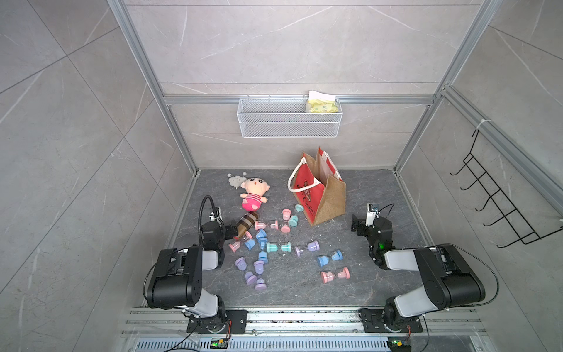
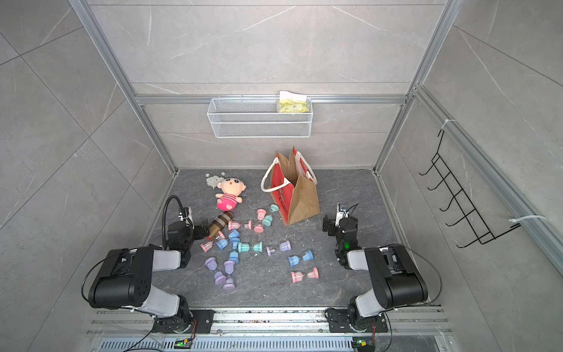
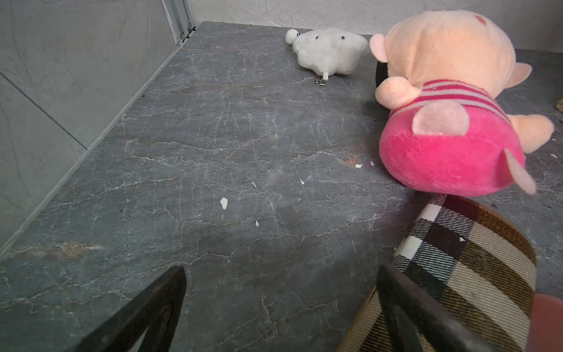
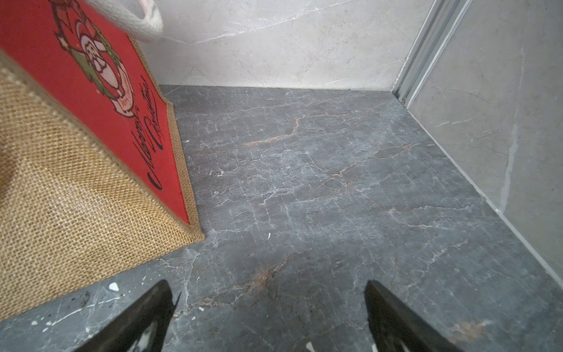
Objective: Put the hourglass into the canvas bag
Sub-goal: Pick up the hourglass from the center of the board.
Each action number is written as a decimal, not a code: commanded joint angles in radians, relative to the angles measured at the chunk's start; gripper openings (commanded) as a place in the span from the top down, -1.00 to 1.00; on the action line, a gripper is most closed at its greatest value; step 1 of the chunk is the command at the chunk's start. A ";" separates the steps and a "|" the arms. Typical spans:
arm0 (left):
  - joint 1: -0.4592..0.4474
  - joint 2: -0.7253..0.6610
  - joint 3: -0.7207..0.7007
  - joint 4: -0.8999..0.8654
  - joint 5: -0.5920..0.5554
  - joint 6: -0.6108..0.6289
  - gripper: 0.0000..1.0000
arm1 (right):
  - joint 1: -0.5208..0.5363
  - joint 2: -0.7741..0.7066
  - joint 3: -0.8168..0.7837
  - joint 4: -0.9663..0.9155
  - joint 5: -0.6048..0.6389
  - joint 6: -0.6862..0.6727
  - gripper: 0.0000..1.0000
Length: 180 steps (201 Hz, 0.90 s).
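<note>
Dark stone tabletop (image 1: 368, 195), task not started: hourglasses (image 1: 272, 247) lie scattered mid-table near the upright canvas bag (image 1: 320, 195), none gripped, left gripper (image 3: 280, 274) and right gripper (image 4: 268, 286) jaws spread, empty; pick-and-drop remains.

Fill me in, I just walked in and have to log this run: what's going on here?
Nothing is being handled yet. The left hand and right hand are both open and empty, low over the table. Pastel hourglasses lie scattered between the arms. The canvas bag stands upright with its mouth open, near the right hand. A plaid pouch lies right beside the left hand.
</note>
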 commanded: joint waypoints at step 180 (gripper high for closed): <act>0.004 -0.379 0.105 -0.384 -0.011 -0.049 -1.00 | 0.000 -0.324 0.171 -0.518 0.033 0.144 -0.99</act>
